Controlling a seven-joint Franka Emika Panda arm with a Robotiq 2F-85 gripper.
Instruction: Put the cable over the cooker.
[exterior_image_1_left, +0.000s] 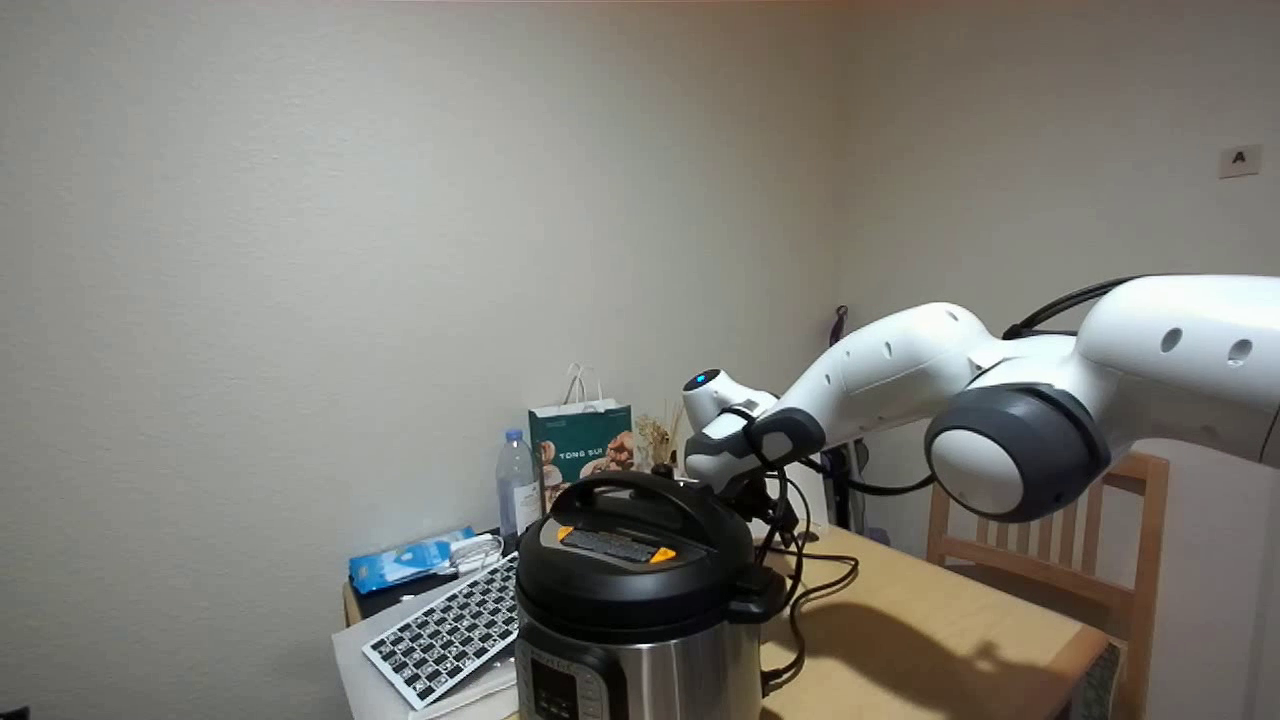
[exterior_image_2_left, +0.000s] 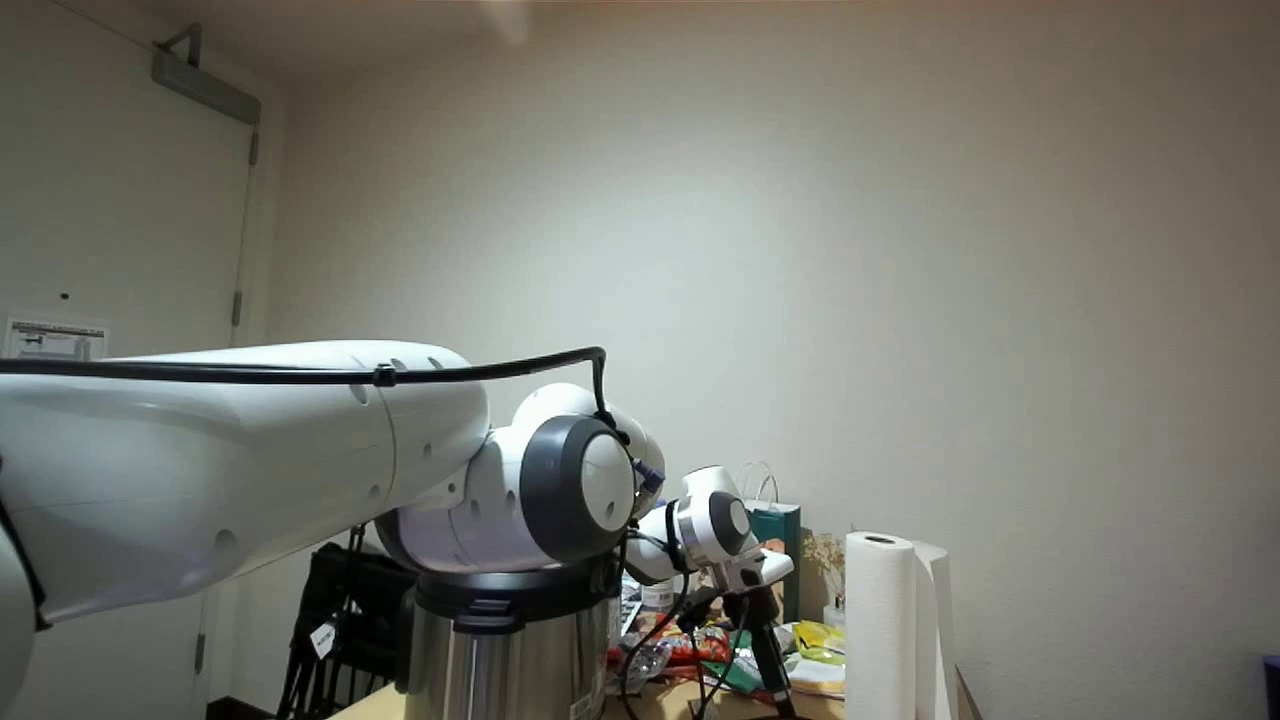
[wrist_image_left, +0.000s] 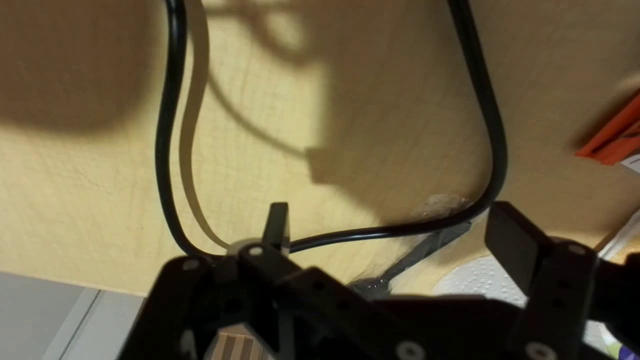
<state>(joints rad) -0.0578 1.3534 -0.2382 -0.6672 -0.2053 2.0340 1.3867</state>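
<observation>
The cooker is a steel pot with a black lid, standing on the table in an exterior view; it also shows behind the arm in an exterior view. The black cable loops over the table beside the cooker. In the wrist view the cable makes a wide U, its bottom crossing the gap between the fingers and passing behind the left finger. My gripper is wide open and not closed on it; the depth between them is unclear. In an exterior view the gripper points down; in another it is partly hidden behind the cooker.
A plastic-wrapped black utensil lies under the cable. A paper-towel roll and snack packets stand near the gripper. A bottle and green bag stand beyond the cooker, and a checkered board lies beside it. A chair is at the table edge.
</observation>
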